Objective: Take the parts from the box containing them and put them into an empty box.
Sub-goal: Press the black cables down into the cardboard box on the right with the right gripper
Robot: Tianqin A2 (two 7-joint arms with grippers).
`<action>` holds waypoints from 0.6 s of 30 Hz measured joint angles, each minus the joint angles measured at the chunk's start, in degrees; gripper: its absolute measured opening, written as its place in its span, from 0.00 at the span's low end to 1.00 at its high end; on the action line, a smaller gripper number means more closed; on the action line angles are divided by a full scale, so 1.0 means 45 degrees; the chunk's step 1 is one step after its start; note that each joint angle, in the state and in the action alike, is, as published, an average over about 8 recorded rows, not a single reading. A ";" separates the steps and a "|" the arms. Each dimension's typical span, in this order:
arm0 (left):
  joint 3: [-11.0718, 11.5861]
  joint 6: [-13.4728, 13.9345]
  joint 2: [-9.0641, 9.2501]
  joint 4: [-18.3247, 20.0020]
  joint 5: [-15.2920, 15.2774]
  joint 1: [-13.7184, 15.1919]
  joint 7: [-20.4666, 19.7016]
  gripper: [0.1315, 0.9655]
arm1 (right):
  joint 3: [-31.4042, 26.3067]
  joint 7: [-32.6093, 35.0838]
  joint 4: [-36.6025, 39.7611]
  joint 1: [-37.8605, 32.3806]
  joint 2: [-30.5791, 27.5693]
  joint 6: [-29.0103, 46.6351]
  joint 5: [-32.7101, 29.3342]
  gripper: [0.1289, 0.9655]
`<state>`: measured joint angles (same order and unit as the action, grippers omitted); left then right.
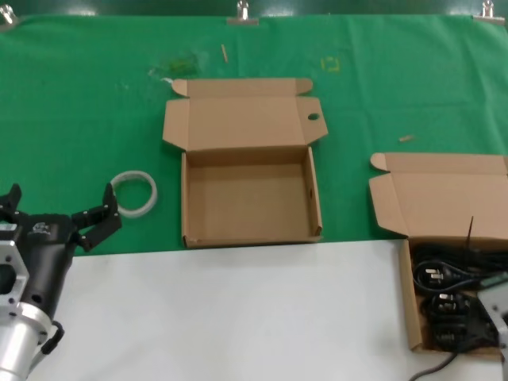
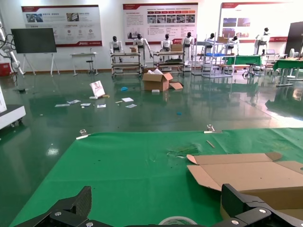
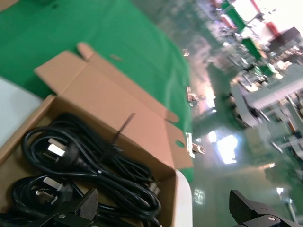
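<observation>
Two shallow cardboard cartons [image 1: 250,194] [image 1: 413,305], glossy black looped cables [image 3: 90,165], perhaps three.

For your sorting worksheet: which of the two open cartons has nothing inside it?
The middle carton, on the green cloth, shows a bare floor. The other carton, by the right gripper, holds black cables.

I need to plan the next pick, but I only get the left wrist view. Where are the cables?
Observer: The black cables lie in the carton on the robot's right.
Operator: My left gripper waits open. Is the right gripper on them?
Observer: The right gripper hangs open over that carton's edge, holding nothing.
Operator: And the middle carton?
Observer: The middle carton lies open with nothing inside.
</observation>
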<state>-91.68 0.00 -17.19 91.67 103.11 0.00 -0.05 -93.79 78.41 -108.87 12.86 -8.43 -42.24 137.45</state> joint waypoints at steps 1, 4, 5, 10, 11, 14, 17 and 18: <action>0.0000 0.0000 0.0000 0.0000 0.0000 0.0000 0.0001 1.00 | -0.0049 0.0584 0.0229 -0.0308 0.0001 -0.0130 0.0251 1.00; 0.0000 0.0000 0.0000 0.0000 -0.0002 0.0000 0.0002 1.00 | -0.0147 0.2305 0.0988 -0.1194 0.0003 -0.0446 0.1102 1.00; 0.0000 0.0000 0.0000 0.0000 -0.0002 0.0000 0.0003 1.00 | -0.0164 0.2842 0.1241 -0.1453 0.0004 -0.0528 0.1393 1.00; 0.0000 0.0000 0.0000 0.0000 -0.0003 0.0000 0.0004 1.00 | -0.0129 0.5278 0.2382 -0.2539 0.0009 -0.0840 0.2793 1.00; 0.0000 0.0000 0.0000 0.0000 -0.0003 0.0000 0.0005 1.00 | -0.0110 0.5669 0.2574 -0.2729 0.0010 -0.0890 0.3013 1.00; 0.0000 0.0000 0.0000 0.0000 -0.0003 0.0000 0.0005 1.00 | -0.0066 0.6572 0.3038 -0.3232 0.0002 -0.1022 0.3463 1.00; 0.0000 0.0000 0.0000 0.0000 -0.0003 0.0000 0.0005 1.00 | -0.0054 0.7093 0.3327 -0.3630 -0.0023 -0.1146 0.3638 1.00; 0.0000 0.0000 0.0000 0.0000 -0.0002 0.0000 0.0005 1.00 | -0.0054 0.7202 0.3385 -0.3734 -0.0036 -0.1186 0.3659 1.00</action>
<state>-91.68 0.00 -17.19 91.67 103.10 0.00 -0.03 -94.04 110.81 -93.64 -3.94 -8.59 -47.58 153.91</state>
